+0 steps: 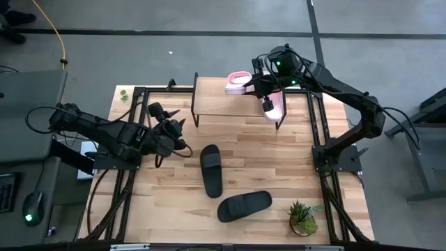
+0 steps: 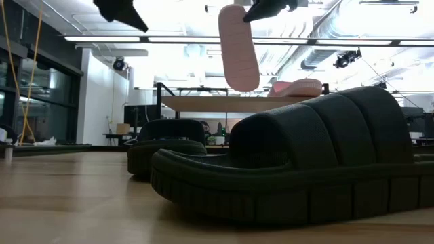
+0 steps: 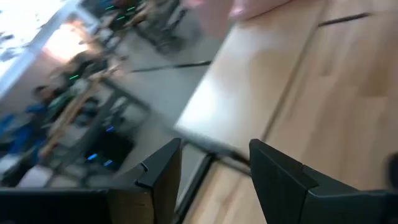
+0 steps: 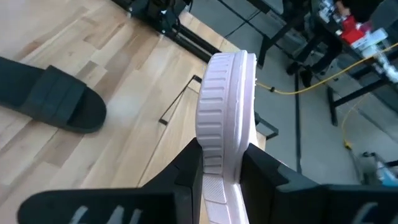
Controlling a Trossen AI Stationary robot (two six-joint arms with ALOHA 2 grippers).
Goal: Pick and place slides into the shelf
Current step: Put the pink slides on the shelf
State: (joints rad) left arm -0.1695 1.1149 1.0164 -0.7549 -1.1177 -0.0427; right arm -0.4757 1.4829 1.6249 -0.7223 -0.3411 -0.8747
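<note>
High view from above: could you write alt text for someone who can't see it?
The right gripper holds a pink slide above the shelf, where another pink slide already lies. Two black slides lie on the table, with the open left gripper nearby.

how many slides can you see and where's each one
4. One pink slide lies on the shelf; the other pink slide hangs in the right pincer over the shelf's middle. Two black slides lie on the table.
</note>
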